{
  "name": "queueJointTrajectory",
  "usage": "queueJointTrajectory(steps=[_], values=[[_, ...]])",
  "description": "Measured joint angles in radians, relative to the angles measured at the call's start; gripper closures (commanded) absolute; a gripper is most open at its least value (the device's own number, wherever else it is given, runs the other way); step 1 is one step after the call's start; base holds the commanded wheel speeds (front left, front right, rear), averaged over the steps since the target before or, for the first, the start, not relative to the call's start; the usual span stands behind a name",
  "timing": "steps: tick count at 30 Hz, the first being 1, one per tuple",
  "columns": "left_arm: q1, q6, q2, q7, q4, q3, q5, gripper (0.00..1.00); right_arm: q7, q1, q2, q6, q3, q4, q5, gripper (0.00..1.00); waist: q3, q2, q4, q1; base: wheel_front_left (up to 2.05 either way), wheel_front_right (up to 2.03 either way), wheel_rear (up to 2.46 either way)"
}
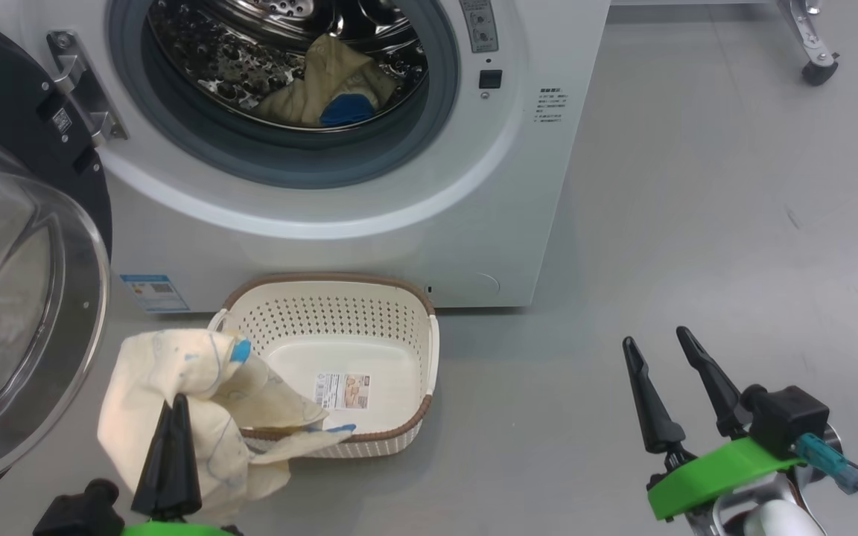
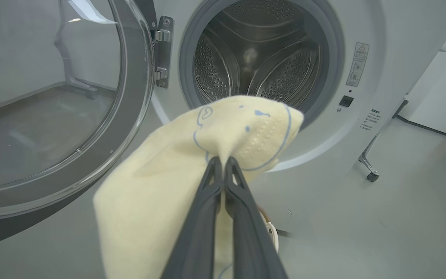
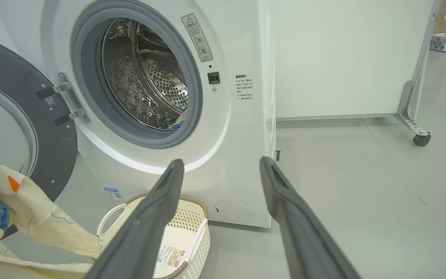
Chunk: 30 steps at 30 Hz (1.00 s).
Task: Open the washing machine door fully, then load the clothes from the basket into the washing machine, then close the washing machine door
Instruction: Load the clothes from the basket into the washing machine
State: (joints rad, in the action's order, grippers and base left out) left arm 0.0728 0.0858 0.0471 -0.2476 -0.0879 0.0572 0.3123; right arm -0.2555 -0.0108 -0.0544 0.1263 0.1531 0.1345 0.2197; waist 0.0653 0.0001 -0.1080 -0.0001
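Observation:
The white washing machine (image 1: 474,223) stands with its round door (image 1: 19,298) swung wide to the left. One cream garment with a blue patch (image 1: 325,93) lies in the steel drum. My left gripper (image 1: 176,406) is shut on another cream-yellow garment (image 1: 168,394), which hangs lifted over the left end of the basket (image 1: 407,435), its tail draped on the near rim. In the left wrist view the fingers (image 2: 223,161) pinch that cloth (image 2: 176,170) before the drum opening (image 2: 258,62). My right gripper (image 1: 656,339) stands open over bare floor, right of the basket.
The basket's bottom shows a label sticker (image 1: 342,391). Grey floor (image 1: 697,223) stretches to the right of the machine. A castor wheel of a metal frame (image 1: 816,71) stands at the far right, under a white panel (image 3: 343,58).

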Motion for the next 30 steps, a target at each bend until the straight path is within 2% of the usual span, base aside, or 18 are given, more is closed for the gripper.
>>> queueJointTrajectory(steps=[30], values=[[0.039,-0.017,0.000,0.000,0.021,-0.019,0.000,1.00,0.000,-0.008,0.001,0.000,0.000,0.000,0.000,0.00,-0.042,0.0000,-0.018,0.0000,0.00,0.00,0.00]])
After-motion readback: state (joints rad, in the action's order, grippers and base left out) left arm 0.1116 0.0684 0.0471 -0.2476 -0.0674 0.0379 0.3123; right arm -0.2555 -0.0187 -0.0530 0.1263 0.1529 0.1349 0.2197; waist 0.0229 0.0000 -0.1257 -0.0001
